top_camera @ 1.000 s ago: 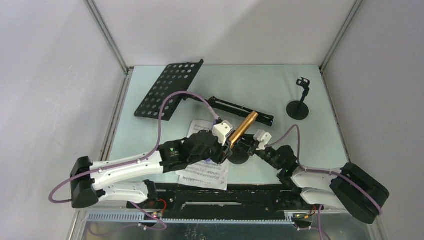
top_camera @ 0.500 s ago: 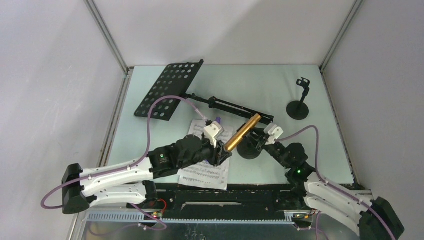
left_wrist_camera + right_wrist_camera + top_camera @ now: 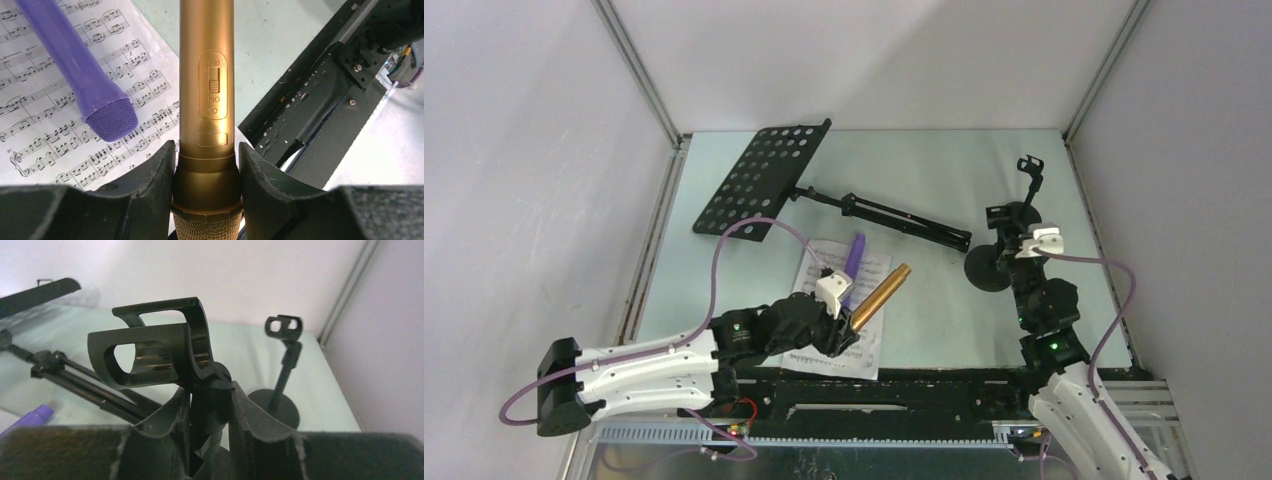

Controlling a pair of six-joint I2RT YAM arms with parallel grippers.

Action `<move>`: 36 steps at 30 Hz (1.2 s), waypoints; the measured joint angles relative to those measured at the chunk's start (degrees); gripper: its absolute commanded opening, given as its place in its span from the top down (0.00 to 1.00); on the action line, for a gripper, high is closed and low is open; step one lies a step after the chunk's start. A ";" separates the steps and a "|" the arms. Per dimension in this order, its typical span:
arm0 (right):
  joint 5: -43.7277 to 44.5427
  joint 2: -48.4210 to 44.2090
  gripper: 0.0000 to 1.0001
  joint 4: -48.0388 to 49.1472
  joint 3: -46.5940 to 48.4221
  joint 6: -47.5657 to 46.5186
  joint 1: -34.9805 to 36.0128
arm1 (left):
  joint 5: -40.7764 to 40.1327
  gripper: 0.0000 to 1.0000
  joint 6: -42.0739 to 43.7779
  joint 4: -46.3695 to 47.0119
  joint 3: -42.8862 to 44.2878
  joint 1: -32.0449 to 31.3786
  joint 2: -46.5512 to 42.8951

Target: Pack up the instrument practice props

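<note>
The top camera is looking down from high behind over the whole table (image 3: 944,170). Close in, the left wrist camera is facing downward, the right level; both are catching the purple microphone (image 3: 75,65).

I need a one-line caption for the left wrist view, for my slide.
Left gripper clamped on the tan toy microphone; the purple microphone lies on the sheet music beside it.

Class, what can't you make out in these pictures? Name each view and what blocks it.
Left wrist view: tan microphone mesh head, cut off by the bottom edge.
Right wrist view: held holder base, hidden behind right gripper.
Top view: sheet music notes, too small, partly under left arm.
</note>
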 measured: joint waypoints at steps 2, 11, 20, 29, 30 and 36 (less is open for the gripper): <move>0.70 -1.29 1.00 -2.75 2.32 0.42 -1.18 | -1.22 1.00 -0.74 0.37 -0.52 0.00 -0.13; 1.16 -8.07 1.00 -15.47 10.36 4.87 -2.03 | -16.65 1.00 -12.00 -1.57 7.85 0.02 18.38; 5.20 -9.38 1.00 -24.11 12.39 8.15 -2.05 | -23.54 0.99 -24.81 -6.88 20.33 0.00 35.56; 6.69 -10.47 1.00 -27.65 13.40 8.28 -2.10 | -26.58 0.70 -30.58 -10.73 23.06 0.02 46.01; 6.62 -10.58 1.00 -27.89 13.55 8.28 -2.10 | -26.67 0.66 -30.69 -10.91 23.71 0.02 47.06; 6.32 -10.93 1.00 -28.87 13.88 8.09 -2.16 | -27.06 0.46 -30.86 -11.43 25.09 0.02 48.89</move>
